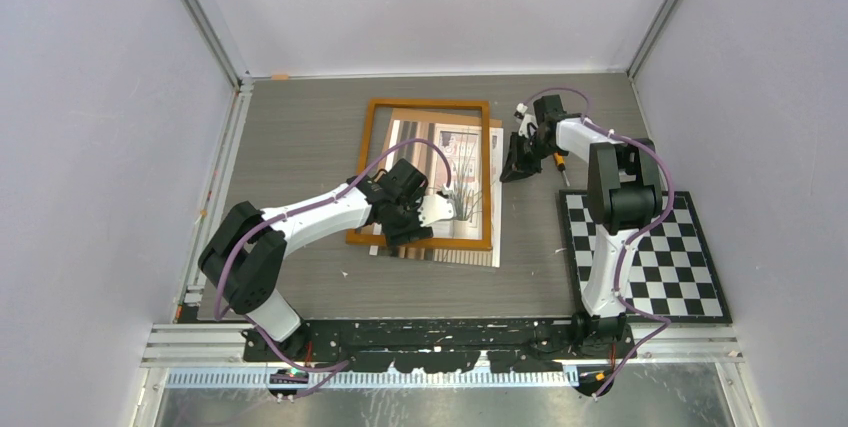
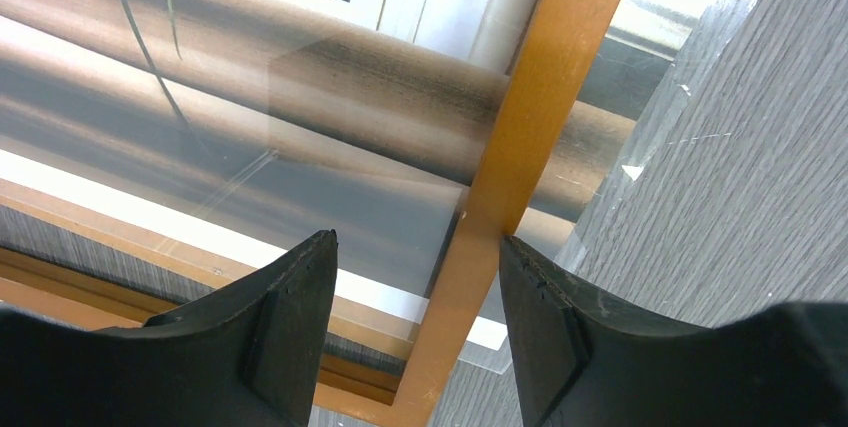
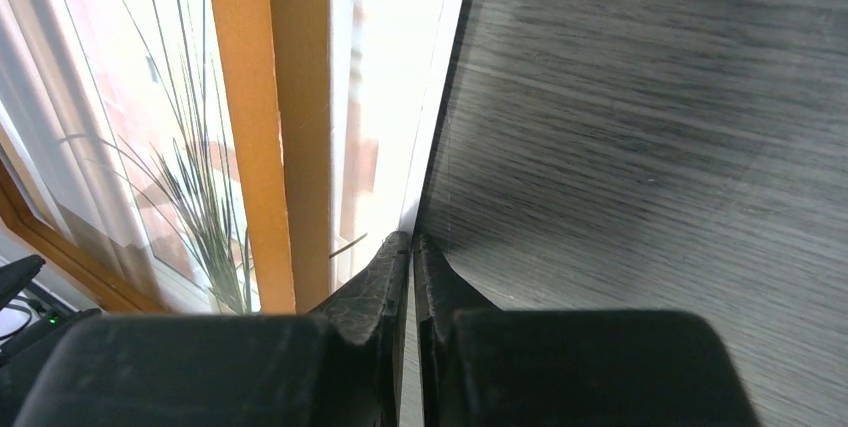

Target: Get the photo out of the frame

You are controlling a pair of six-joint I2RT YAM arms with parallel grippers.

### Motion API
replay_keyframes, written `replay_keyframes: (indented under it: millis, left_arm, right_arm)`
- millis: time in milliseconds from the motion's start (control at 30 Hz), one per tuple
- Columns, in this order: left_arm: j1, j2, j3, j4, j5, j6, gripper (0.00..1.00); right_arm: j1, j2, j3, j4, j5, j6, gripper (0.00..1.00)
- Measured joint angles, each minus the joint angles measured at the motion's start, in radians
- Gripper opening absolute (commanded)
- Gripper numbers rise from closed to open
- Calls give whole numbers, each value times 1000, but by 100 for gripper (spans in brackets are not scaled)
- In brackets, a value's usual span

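Black fingers of the left tool are seen closest in the left wrist view, spread apart with nothing gripped. An orange bar of the frame is straddled by them. It passes close to the right finger and runs away ahead of the tool. A corner of the frame is seen just under the gap. Ahead of the left finger, the photo is made out only as blurred brown bands under a glossy surface. Grey counter is seen beyond the right finger.

In the right wrist view, the right tool is shown with its fingers pressed together, only a thin slit left between them. The photo has a bright edge running straight ahead from the tips; whether that edge is pinched cannot be told. Left of the tool, the printed plant is crossed by a frame bar. To the right, dark counter is seen.

From above, the frame is seen lying flat on the counter, with the photo beneath it and showing past the side facing the right tool. The left tool is held over the frame's near part. A checkered mat lies to the right of the right tool.
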Motion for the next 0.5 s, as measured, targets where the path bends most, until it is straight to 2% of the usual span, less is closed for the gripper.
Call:
replay_keyframes:
  millis: [333, 500]
  left_arm:
    - [0, 0, 0, 3, 0, 0, 62]
    - [0, 0, 0, 9, 0, 0, 62]
  right_arm:
    - [3, -2, 0, -2, 0, -42, 13]
    - [3, -4, 0, -2, 3, -66, 5]
